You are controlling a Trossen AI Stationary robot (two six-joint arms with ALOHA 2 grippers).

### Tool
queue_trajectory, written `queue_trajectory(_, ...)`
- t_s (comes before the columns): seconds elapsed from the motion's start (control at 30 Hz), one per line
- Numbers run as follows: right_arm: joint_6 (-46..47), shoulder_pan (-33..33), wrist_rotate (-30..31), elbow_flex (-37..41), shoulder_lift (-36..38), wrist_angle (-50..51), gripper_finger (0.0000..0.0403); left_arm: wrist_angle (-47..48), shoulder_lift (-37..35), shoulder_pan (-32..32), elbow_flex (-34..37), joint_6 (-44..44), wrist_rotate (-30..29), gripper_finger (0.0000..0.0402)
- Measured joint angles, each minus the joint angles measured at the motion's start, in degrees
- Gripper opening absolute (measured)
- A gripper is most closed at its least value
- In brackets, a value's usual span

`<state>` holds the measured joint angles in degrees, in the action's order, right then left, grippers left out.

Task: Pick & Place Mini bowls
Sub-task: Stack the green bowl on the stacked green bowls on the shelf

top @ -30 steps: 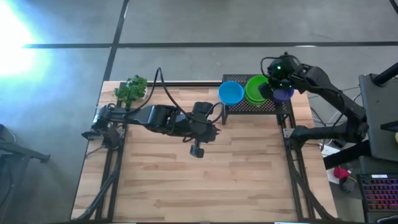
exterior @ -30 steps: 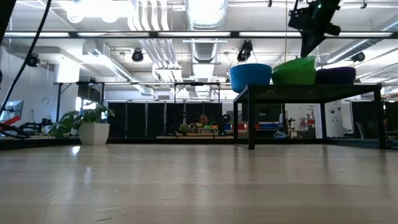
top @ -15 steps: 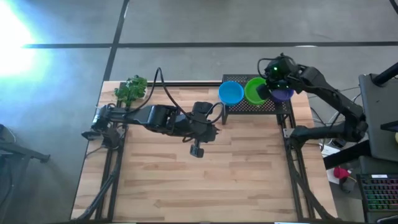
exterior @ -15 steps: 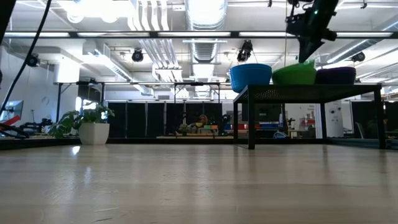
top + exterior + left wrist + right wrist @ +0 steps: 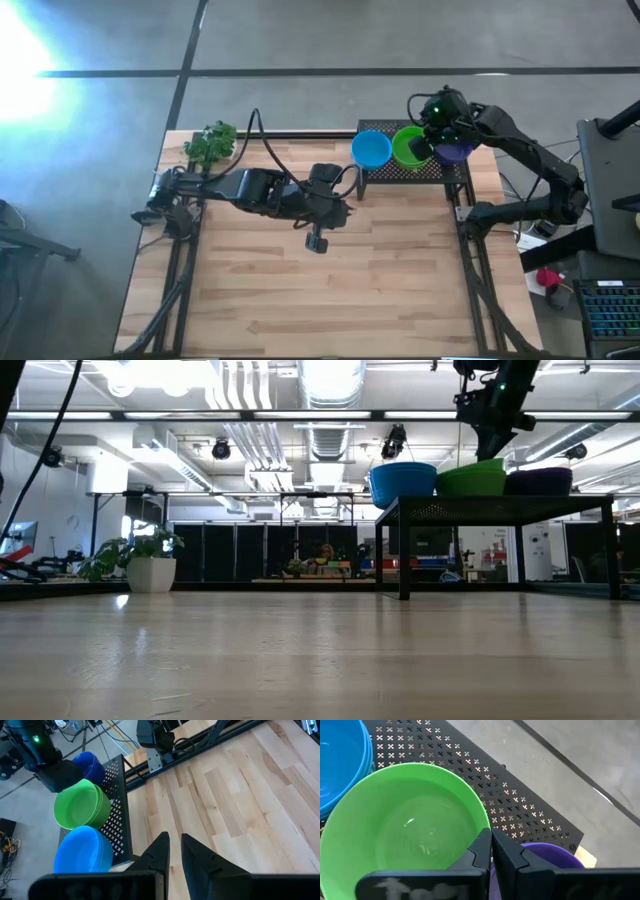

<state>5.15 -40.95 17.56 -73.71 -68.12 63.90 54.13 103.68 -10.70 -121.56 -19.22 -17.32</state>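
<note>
Right gripper (image 5: 491, 851) was at the green bowl's (image 5: 405, 830) rim, jaws nearly together, the rim apparently pinched between; purple bowl (image 5: 545, 857) just beyond, blue bowl (image 5: 340, 755) on the far side. All sat on the black perforated shelf (image 5: 485, 780). Left gripper (image 5: 172, 851) idled over the desk (image 5: 240, 805), jaws slightly apart, well away.

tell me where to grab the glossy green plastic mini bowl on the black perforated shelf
Best bet is the thin rim of the glossy green plastic mini bowl, from above, on the side facing the purple bowl. It sits open side up on the black perforated shelf, so one finger can go inside the wall and one outside. The right gripper is there, at that rim.
</note>
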Motion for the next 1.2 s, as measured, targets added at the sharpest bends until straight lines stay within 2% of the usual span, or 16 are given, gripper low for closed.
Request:
queue_trajectory(0.13,-0.3,0.1,-0.4,0.0,0.0,-0.2,0.0030,0.0,0.0,0.0,0.0,0.4,0.0,0.0043)
queue_trajectory(0.37,-1.1,0.0,-2.7,0.0,0.1,-1.2,0.0092,0.0,0.0,0.0,0.0,0.9,0.0,0.0043)
queue_trajectory(0.5,-1.7,0.0,-2.8,0.0,0.2,-1.1,0.0106,0.0,0.0,0.0,0.0,1.4,0.0,0.0043)
queue_trajectory(0.73,-2.0,0.1,0.8,-0.9,1.2,-2.0,0.0091,0.0,0.0,0.2,0.0,1.3,0.0,0.0043)
queue_trajectory(0.93,-2.5,0.0,0.9,-1.1,3.4,-0.7,0.0069,0.1,0.0,0.2,0.0,1.3,0.0,0.0043)
queue_trajectory(1.2,-2.2,0.0,0.9,3.5,3.0,-0.4,0.0048,0.5,0.0,0.2,0.0,1.2,-0.2,0.0043)
